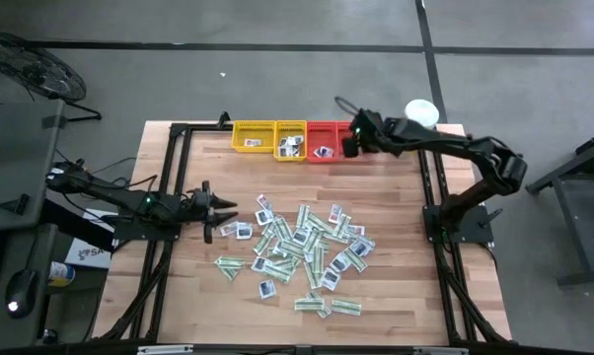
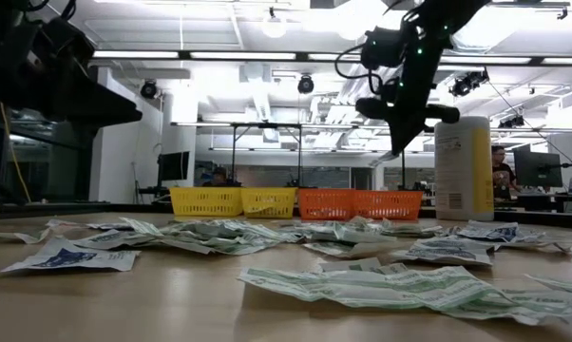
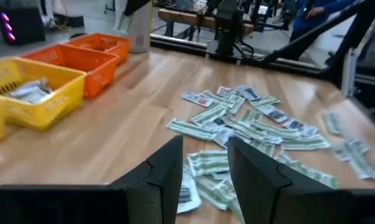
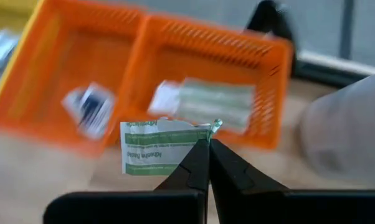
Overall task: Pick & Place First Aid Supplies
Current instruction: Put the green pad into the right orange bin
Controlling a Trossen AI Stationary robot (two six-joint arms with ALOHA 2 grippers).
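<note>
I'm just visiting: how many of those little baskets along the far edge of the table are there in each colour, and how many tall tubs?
Yellow baskets: 2
Orange-red baskets: 2
Tall white canister: 1
Total: 5

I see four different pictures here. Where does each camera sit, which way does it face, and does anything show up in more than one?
High view: above the table, looking straight down; both arms, left gripper open beside the packet pile.
Low view: at tabletop height, looking across the packets toward the trays; the right arm hangs from above.
Left wrist view: on the left arm, past its open fingers toward the pile.
Right wrist view: on the right arm, right gripper shut on a green-and-white strip over the orange trays.
Shared: trays and packets.
</note>
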